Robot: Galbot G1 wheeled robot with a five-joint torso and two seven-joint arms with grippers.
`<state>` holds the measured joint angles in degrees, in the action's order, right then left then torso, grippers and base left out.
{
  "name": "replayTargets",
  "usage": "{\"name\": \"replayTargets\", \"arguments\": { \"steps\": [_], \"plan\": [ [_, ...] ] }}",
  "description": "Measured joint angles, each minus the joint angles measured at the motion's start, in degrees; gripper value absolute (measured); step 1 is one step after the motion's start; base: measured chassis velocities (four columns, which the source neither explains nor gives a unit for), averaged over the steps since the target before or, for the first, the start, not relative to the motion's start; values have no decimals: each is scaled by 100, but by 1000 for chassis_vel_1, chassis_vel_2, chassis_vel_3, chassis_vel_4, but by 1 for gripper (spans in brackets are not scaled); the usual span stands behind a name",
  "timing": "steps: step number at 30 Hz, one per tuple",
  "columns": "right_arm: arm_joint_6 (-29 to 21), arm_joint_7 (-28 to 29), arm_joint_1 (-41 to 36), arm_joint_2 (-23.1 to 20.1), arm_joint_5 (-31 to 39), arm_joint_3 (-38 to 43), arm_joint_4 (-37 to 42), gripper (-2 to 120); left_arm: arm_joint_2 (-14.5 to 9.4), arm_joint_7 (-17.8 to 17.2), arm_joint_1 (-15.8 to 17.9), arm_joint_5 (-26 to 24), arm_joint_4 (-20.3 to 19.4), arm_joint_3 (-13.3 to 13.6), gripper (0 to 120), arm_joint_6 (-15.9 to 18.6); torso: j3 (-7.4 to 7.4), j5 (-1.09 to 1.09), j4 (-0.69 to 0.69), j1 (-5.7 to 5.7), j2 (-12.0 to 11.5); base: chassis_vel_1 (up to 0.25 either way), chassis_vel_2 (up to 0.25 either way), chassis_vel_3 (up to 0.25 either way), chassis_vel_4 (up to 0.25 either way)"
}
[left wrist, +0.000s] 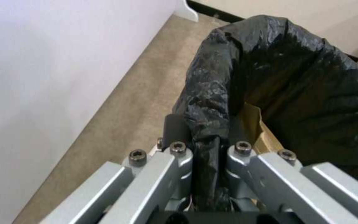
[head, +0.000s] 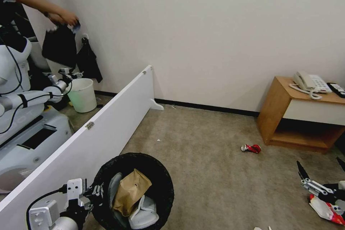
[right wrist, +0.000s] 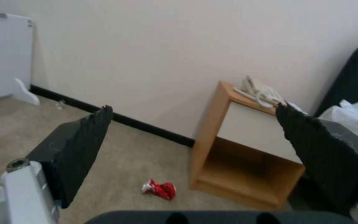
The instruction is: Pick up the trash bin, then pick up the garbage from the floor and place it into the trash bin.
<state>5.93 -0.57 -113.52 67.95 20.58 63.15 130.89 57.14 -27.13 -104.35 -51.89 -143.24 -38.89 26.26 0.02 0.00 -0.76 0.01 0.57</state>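
Bin held, can next
Left gripper [left wrist: 206,149] pinches bin [head: 163,187]; right gripper [right wrist: 195,137], spread wide, should reach forward and down to can [right wrist: 159,189].

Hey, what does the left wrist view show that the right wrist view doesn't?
Left wrist view: the left gripper shut on the black-bagged rim of the trash bin, a brown paper bag inside it, and the white partition running alongside.

Right wrist view: the right gripper open in the air, a crushed red can on the floor ahead, a wooden nightstand and a phone on it.

Both: the beige carpet, the pale wall and its dark baseboard.
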Motion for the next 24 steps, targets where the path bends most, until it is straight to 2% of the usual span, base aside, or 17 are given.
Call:
{"name": "replayTargets", "arguments": {
  "steps": [24],
  "plan": [
    [73,-19,6,90,-147,-126,-40,100,17,45,-19,-15,0,5,4,-42,0,0,1,0,0,-37,-35,-30,-36]
  ]
}}
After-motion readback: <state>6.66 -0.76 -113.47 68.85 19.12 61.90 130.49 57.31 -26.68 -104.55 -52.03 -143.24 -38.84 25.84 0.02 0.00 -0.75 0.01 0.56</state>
